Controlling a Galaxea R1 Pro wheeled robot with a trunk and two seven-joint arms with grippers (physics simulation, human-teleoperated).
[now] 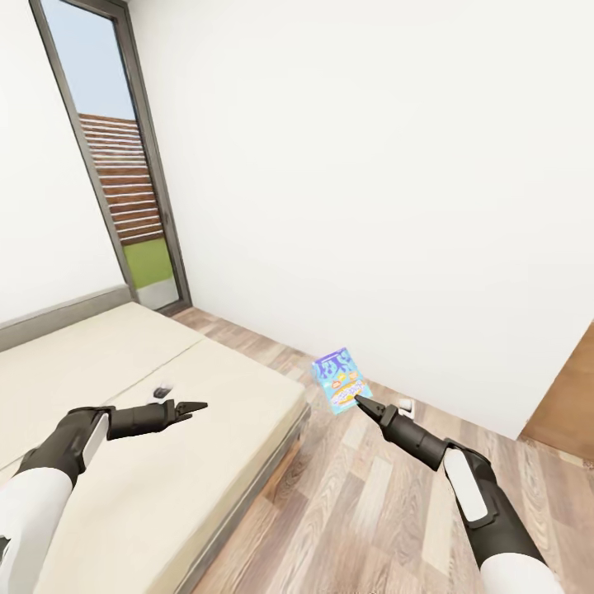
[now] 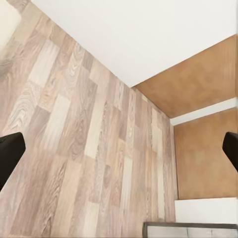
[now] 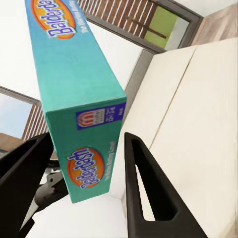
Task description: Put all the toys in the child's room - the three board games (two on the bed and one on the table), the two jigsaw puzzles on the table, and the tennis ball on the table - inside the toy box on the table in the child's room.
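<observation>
Left claw (image 1: 198, 407) hovers over the bed (image 1: 165, 462), fingers spread wide, nothing between them. Right claw (image 1: 360, 402) is clamped on a teal board game (image 1: 340, 379), the box standing up between its fingers (image 3: 144, 193), out over the wooden floor (image 1: 371, 511) beside the bed, white wall (image 1: 371, 165) behind.

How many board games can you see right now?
1. A blue board game is held at the tip of the right gripper, above the floor beside the bed. Others may be out of frame.
</observation>
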